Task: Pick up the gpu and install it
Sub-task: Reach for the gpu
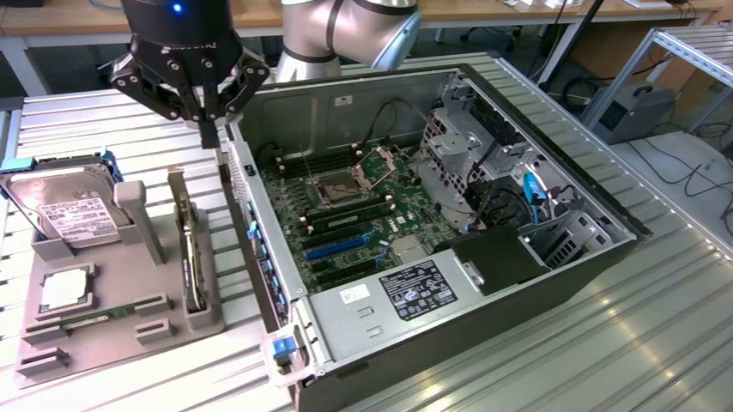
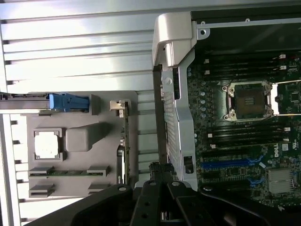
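Black gripper (image 1: 211, 129) clenched on nothing, near thin black gpu card (image 1: 189, 245) kept edgewise in grey holder (image 1: 109, 313), probably for easy grasping.

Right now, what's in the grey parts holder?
The gpu stands on edge, beside a hard drive, a processor and a memory stick. The holder hides the gpu's lower edge.

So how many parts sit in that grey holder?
4: hard drive at its far end, processor chip and memory stick nearer the camera, gpu upright beside the case.
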Controlling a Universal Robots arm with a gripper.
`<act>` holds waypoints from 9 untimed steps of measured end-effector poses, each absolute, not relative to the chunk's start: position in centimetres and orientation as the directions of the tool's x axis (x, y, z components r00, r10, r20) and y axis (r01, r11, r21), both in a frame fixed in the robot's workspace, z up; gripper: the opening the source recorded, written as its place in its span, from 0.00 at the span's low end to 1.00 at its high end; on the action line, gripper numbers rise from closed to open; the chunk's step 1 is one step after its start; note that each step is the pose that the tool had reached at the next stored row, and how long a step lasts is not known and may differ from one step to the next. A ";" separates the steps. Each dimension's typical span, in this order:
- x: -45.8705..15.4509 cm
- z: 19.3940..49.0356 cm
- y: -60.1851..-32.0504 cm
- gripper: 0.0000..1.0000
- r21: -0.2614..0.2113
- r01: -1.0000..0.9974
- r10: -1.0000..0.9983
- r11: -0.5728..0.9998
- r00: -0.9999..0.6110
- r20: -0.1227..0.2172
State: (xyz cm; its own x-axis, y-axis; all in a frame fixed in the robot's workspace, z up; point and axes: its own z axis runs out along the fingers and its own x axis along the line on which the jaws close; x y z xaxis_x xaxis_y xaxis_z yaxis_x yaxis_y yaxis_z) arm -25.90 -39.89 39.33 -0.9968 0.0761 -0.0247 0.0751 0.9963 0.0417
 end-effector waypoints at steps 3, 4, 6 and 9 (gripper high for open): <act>-26.0 39.3 -39.9 0.11 0.042 0.075 0.076 0.996 -0.997 -0.025; -26.0 39.3 -39.9 0.11 0.042 0.075 0.076 0.996 -0.997 -0.025; -26.1 39.3 -39.9 0.11 0.042 0.075 0.076 0.996 -0.997 -0.025; -26.2 39.3 -39.9 0.11 0.042 0.075 0.076 0.996 -0.997 -0.025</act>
State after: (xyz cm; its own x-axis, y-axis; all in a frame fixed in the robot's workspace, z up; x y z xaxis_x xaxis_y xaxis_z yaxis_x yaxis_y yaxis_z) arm -26.24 -39.89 39.32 -0.9968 0.0762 -0.0247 0.0751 0.9963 0.0416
